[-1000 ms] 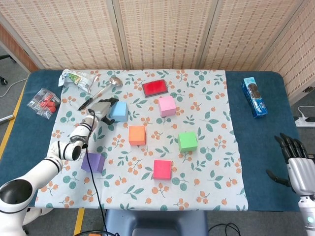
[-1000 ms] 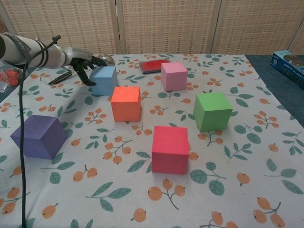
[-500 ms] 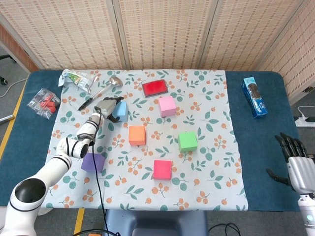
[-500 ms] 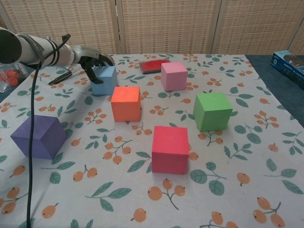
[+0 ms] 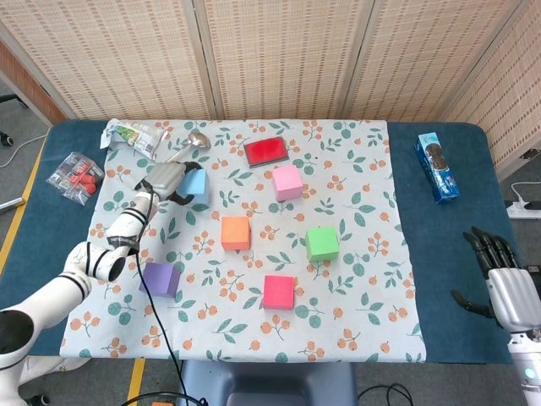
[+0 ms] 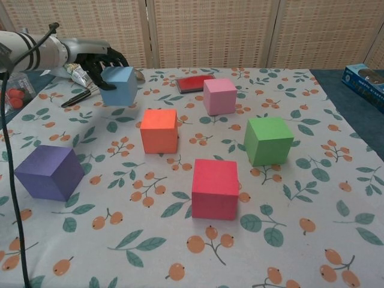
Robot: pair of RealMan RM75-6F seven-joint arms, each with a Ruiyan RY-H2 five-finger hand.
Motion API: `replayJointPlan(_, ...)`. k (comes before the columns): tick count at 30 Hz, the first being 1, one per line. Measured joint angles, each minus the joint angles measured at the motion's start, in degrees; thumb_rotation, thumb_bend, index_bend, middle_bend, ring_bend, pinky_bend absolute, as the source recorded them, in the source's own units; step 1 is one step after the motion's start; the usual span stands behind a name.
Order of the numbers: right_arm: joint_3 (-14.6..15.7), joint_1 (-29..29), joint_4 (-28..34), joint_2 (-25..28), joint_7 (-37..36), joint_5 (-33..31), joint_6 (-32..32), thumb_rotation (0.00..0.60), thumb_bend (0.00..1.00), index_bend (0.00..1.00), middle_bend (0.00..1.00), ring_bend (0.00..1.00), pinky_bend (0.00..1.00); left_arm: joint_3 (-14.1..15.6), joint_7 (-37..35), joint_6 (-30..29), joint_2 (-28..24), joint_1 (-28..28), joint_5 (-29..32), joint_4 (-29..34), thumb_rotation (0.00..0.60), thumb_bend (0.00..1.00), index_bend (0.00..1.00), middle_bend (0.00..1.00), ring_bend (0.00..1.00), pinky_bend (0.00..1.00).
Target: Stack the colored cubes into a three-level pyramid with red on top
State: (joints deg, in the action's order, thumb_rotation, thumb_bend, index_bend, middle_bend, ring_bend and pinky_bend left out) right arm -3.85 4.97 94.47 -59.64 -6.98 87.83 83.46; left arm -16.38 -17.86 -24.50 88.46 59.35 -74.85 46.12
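Chest view, upper left: left hand [image 6: 90, 57] pinching blue cube [image 6: 119, 86] aloft; shallow side grip may let it slip.

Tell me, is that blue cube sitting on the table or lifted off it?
Lifted. The left robot hand grips the blue cube, which hangs tilted above the cloth in the chest view.
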Motion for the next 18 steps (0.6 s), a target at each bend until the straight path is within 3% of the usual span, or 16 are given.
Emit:
replayJointPlan(4,0.50,0.19,-1.33,-0.42,-1.53,1.26,0.10,0.600,0.08,0.00,0.00,0.00,0.00,1.54,3.53,-5.23,-6.25,-4.65,0.53,12.77,0.600,0.38,0.39,0.47,0.41,0.30)
replayJointPlan(9,1.27,0.15,-2.24,-0.76,-2.72,2.95,0.86,0.600,0.08,0.00,0.00,0.00,0.00,3.67,13.64,-12.29,-11.95,-10.36,5.32,28.65,0.600,0.38,0.38,0.47,0.41,0.30)
replayJointPlan(14,1.88,-0.58,-2.23,-0.59,-3.11,3.90,2.41,0.600,0.08,0.00,0.00,0.00,0.00,5.85,26.82,-18.62,-13.44,-13.24,13.85,36.63,0.600,0.38,0.37,0.46,0.41,0.30)
replayJointPlan(18,2.34,-1.59,-2.03,-0.41,-3.08,4.25,3.89,0.600,0.08,0.00,0.00,0.00,0.00,6.90,33.71,-22.48,-12.29,-13.98,20.26,39.12,0.600,0.39,0.35,0.45,0.41,0.30)
